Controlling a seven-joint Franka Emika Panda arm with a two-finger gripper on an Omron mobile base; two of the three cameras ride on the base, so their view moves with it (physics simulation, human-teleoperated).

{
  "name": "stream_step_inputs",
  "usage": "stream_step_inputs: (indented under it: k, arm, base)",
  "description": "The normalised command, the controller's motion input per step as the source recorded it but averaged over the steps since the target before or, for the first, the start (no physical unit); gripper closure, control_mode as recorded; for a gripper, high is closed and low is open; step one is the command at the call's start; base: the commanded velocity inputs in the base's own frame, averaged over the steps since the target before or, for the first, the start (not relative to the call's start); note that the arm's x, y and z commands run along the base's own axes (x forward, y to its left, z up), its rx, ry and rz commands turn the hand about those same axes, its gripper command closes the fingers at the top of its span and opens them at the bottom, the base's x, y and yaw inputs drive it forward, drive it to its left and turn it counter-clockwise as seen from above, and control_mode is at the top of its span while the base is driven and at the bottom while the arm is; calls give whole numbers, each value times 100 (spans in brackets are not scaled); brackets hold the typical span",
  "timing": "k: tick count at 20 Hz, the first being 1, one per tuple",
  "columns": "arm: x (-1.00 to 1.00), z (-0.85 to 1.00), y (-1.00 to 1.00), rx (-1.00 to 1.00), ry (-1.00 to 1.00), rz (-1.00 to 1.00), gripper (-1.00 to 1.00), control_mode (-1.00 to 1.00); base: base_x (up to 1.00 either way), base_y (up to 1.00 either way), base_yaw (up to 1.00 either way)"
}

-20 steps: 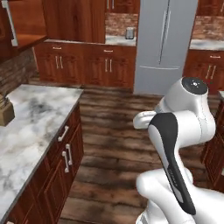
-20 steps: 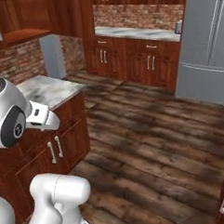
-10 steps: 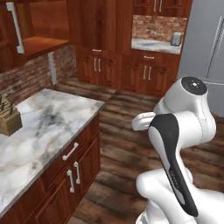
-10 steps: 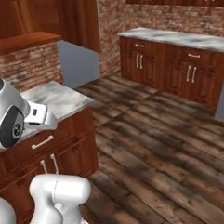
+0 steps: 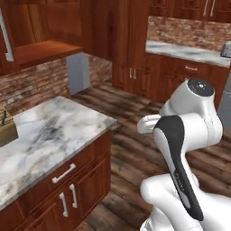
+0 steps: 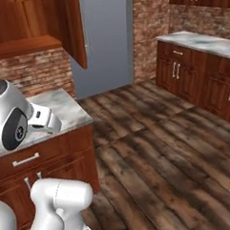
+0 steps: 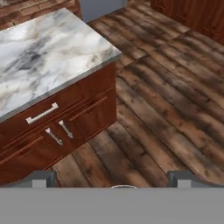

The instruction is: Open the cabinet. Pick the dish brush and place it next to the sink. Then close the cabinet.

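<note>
The cabinet (image 5: 31,22) hangs at the upper left of the left base view, reddish-brown, with a long silver bar handle (image 5: 5,38) at the frame's edge; one of its doors stands open. Its underside and side panel show in the right base view as well, the cabinet (image 6: 31,21) standing above the brick wall. My gripper (image 7: 113,179) is open, its two dark fingertips (image 7: 43,177) wide apart with nothing between them, pointing down at the wood floor beside a counter corner. The dish brush and the sink are out of view.
A marble counter (image 5: 49,135) on drawer-front base cabinets (image 7: 41,113) lies left of me, with a tan block (image 5: 6,131) holding dark handles. A grey panel (image 6: 108,36) stands behind. Another counter (image 6: 204,40) runs along the far brick wall. Open wood floor (image 6: 162,157) lies right.
The whole picture has swung: the base has turned left, so the fridge has slid out to the right and the marble counter fills more of the view. The gripper stays open.
</note>
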Motion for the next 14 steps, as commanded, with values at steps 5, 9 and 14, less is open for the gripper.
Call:
stream_step_inputs:
  k: [5, 9, 14]
  arm:
    - [0, 0, 0, 0, 0, 0, -100, 100]
    - [0, 0, 0, 0, 0, 0, -100, 100]
    - [0, 0, 0, 0, 0, 0, -100, 100]
  base:
    - [1, 0, 65]
    - [30, 0, 51]
    - [83, 0, 32]
